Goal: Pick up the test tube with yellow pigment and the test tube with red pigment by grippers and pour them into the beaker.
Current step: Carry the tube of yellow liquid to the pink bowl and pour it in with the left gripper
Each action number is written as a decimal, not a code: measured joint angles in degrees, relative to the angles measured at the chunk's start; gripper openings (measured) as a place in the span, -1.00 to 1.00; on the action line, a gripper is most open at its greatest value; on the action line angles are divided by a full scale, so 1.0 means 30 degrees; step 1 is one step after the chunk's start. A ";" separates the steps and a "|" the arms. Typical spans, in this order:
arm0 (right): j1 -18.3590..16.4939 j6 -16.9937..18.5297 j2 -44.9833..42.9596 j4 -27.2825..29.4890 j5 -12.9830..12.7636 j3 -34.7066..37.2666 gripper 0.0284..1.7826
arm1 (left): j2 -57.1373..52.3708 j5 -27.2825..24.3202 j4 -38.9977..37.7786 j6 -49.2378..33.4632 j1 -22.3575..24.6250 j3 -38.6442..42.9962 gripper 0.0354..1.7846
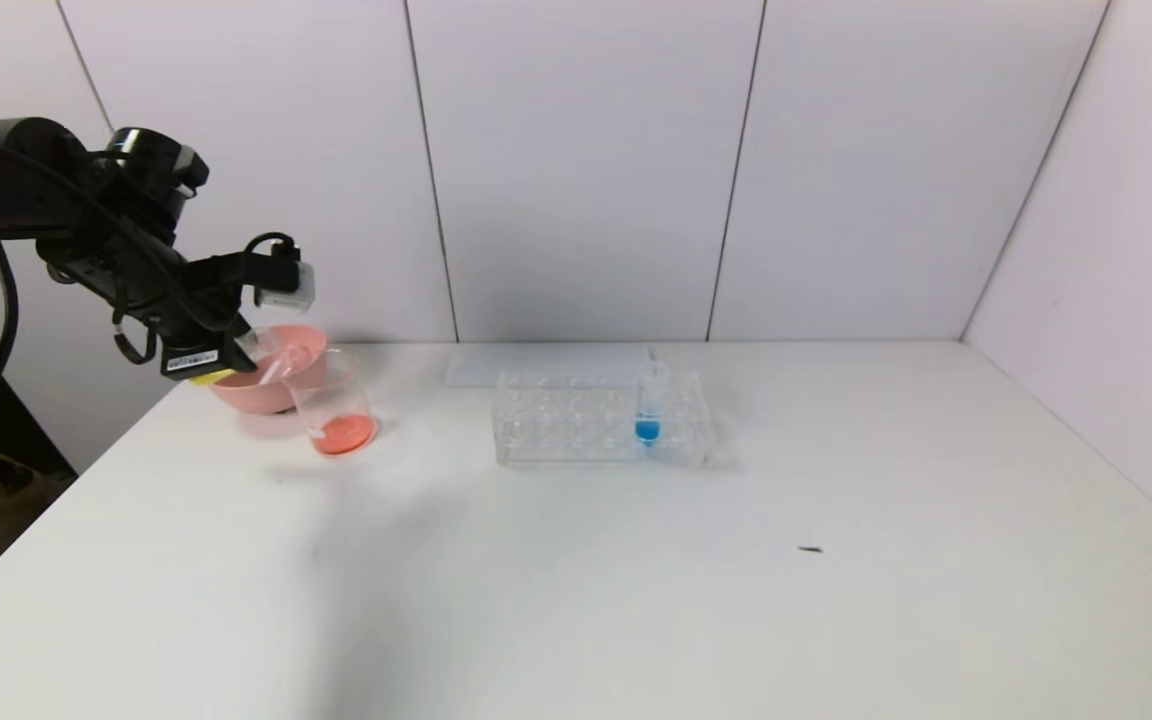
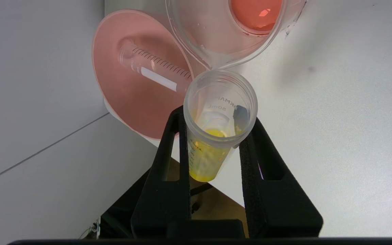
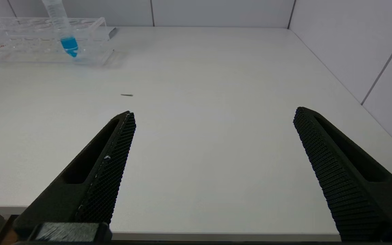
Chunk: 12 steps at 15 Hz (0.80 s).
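Note:
My left gripper (image 1: 234, 356) is shut on the test tube with yellow pigment (image 1: 213, 377), at the table's far left. The left wrist view shows the tube (image 2: 209, 153) held tilted between the jaws. Its open mouth is at the pour lip of the beaker (image 2: 196, 34), and yellow liquid sits in its lower part. The beaker (image 1: 336, 400) stands on the table with red-orange liquid (image 2: 255, 12) at its bottom. No tube with red liquid is in view. My right gripper (image 3: 213, 114) is open and empty, low over the table's near right.
A pink bowl (image 1: 254, 392) stands just behind the beaker, and an empty clear graduated tube (image 2: 155, 69) lies in it. A clear tube rack (image 1: 576, 425) at mid table holds a blue-liquid tube (image 1: 648, 412). A small dark speck (image 1: 810, 549) lies on the table.

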 joint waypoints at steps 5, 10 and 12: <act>0.0000 0.0000 0.0000 0.0000 -0.0008 0.0000 0.91 | -0.0024 0.0268 -0.0008 0.0284 -0.0049 0.0000 -0.54; 0.0000 0.0000 0.0000 0.0000 -0.0008 0.0000 0.91 | -0.0069 0.0423 -0.0024 0.0276 -0.0187 0.0000 -0.54; 0.0000 0.0000 0.0000 0.0000 -0.0008 0.0000 0.91 | -0.0081 0.0626 -0.0037 0.0313 -0.0260 0.0000 -0.54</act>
